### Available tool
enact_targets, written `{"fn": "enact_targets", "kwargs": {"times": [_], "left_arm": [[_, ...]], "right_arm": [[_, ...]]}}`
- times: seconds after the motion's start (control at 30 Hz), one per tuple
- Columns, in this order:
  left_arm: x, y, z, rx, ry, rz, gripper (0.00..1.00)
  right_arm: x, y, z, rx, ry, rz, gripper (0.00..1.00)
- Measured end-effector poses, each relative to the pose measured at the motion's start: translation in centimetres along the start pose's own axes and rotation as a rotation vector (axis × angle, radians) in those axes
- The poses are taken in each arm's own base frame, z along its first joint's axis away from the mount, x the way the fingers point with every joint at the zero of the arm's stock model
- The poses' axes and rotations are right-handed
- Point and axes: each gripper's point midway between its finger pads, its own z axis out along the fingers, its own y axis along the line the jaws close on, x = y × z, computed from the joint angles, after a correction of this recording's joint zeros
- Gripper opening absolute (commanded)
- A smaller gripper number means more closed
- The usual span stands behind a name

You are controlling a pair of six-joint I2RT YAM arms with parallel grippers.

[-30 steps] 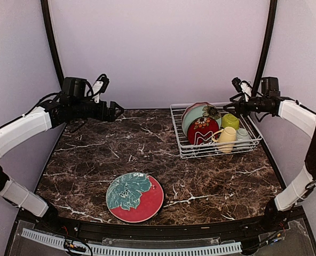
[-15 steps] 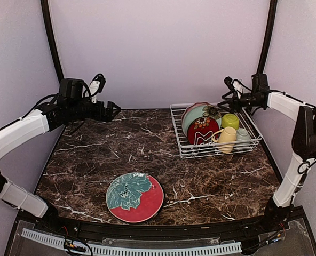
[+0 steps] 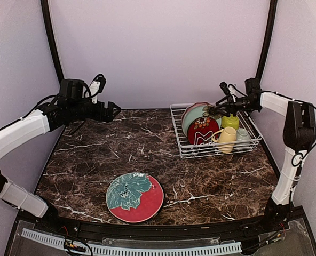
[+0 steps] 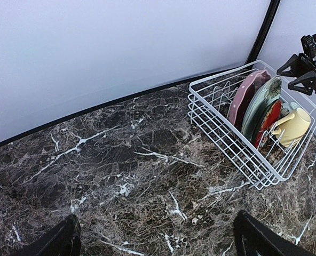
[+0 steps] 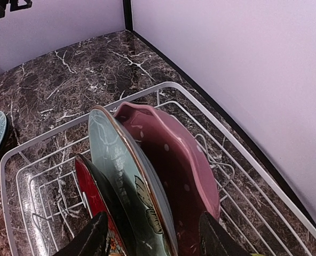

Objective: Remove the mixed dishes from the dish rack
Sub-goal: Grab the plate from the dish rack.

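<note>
The white wire dish rack (image 3: 200, 153) stands at the back right. In it stand a pink scalloped plate (image 3: 192, 108), a pale teal plate (image 3: 196, 119) and a red floral plate (image 3: 202, 130), beside a pale yellow mug (image 3: 227, 137), a lime-green bowl (image 3: 230, 121) and a pale blue cup (image 3: 243, 136). A red plate with a teal flower (image 3: 134, 197) lies flat at the table's front. My right gripper (image 5: 155, 240) is open just above the pink plate (image 5: 184, 160) and teal plate (image 5: 118, 165). My left gripper (image 4: 158, 245) is open and empty, high at the back left. No black-rimmed cream plate shows.
The marble table (image 3: 120, 149) ends at a wall close behind the rack. The rack's raised rim (image 5: 51, 140) runs around the plates. In the left wrist view the rack (image 4: 238, 154) lies far right with the right gripper (image 4: 302, 72) above it.
My right arm has swung left, bringing the gripper from beside the rack's back right corner to over the standing plates. The left arm has hardly moved.
</note>
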Motion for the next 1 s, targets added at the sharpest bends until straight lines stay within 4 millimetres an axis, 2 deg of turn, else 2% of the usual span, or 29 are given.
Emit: {"fn": "enact_targets", "kwargs": {"times": [0.13,0.63,0.9,1.0], "left_arm": [[0.2,0.0,0.1,0.003,0.005,-0.001,0.99],[0.8,-0.1,0.8,0.013,0.026,-0.004,0.99],[1.0,-0.2,1.0,0.020,0.033,-0.005,0.99],[1.1,-0.2,1.1,0.020,0.037,-0.008,0.99]], "right_arm": [[0.6,0.0,0.8,-0.025,0.003,0.018,0.43],[2.1,0.2,2.2,-0.090,0.027,0.028,0.37],[3.4,-0.2,3.4,-0.131,0.043,0.049,0.27],[3.4,0.0,3.5,-0.137,0.045,0.048,0.29]]}}
